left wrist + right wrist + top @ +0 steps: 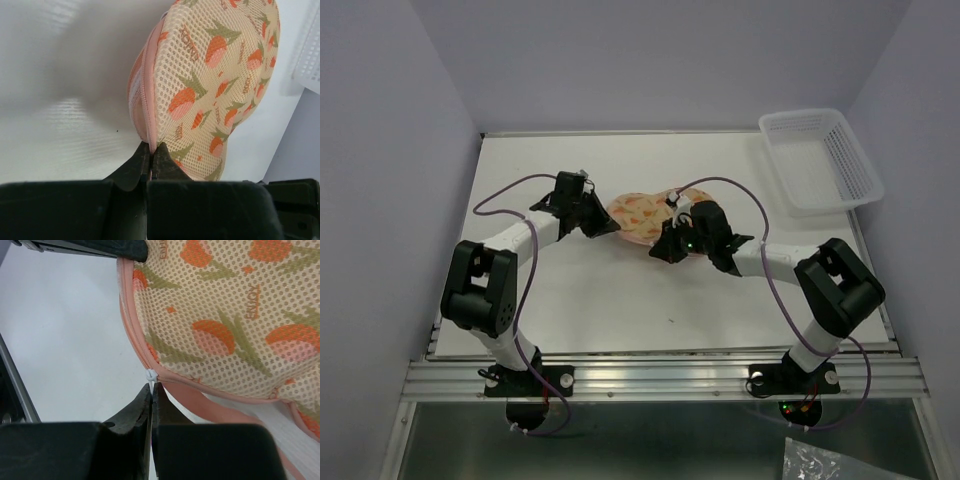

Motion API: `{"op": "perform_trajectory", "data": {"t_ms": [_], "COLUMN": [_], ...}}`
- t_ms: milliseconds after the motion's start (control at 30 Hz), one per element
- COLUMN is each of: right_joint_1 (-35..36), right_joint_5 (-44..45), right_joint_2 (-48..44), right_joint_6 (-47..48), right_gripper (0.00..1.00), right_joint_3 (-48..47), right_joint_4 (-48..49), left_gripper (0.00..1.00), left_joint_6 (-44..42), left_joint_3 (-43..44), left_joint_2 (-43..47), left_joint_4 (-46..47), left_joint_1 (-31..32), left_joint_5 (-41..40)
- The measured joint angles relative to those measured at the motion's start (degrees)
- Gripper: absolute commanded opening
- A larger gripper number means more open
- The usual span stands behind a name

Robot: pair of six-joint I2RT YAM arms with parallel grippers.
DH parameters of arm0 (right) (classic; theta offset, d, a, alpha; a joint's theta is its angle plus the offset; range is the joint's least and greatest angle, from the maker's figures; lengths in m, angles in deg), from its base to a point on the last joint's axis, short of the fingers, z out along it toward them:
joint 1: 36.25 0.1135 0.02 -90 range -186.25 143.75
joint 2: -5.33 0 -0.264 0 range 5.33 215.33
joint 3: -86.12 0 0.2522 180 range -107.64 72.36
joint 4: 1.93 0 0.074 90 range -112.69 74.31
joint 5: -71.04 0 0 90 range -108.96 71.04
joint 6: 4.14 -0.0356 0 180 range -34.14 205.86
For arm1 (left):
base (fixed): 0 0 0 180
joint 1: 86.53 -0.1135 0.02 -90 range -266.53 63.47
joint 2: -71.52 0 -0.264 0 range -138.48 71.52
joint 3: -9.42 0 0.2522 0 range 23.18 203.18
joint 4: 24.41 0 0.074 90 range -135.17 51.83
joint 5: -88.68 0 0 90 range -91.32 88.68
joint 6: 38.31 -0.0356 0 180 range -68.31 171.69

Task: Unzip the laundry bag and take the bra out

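The laundry bag (638,214) lies mid-table between both arms: cream mesh with orange-and-green prints and pink zip edging. My left gripper (151,146) is shut on the pink edging at the bag's (215,75) near end. On the other side my right gripper (152,386) is shut on the white zip pull (150,375), which sits on the pink zip line of the bag (225,315). Beside the pull the zip gapes a little, showing pink lining. The bra is hidden from every view.
A white plastic lattice basket (820,160) stands at the back right corner of the white table (620,300). Purple cables loop above both arms. Grey walls close in on the left, right and back.
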Motion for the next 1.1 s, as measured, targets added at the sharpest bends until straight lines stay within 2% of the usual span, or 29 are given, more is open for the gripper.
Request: {"op": "perform_trajectory", "data": {"t_ms": [267,467,767,933,1100], "right_joint_1": [-7.85,-9.84,-9.84,-9.84,-9.84], "right_joint_5": [-11.41,-17.20,-19.91,-23.02,-21.00], "right_joint_2": [1.88,5.97,8.07,8.22,8.33], "right_joint_6": [4.68,14.86,24.46,25.94,24.63], "right_gripper": [0.01,0.01,0.01,0.01,0.01], "right_joint_3": [-3.17,-9.16,-11.91,-12.24,-13.81], "right_joint_4": [0.13,-4.92,-10.91,-12.11,-14.82], "left_gripper": [0.00,0.00,0.00,0.00,0.00], "left_joint_6": [-9.55,-16.09,-20.17,-20.46,-21.42], "left_joint_3": [5.31,10.23,13.20,13.66,13.79], "left_joint_2": [-2.12,-4.17,-7.13,-8.11,-8.11], "left_joint_4": [-1.01,-3.37,-7.76,-8.37,-8.79], "left_joint_1": [-2.43,-3.85,-4.15,-4.70,-4.70], "left_joint_5": [6.64,8.28,8.90,10.60,10.19]}}
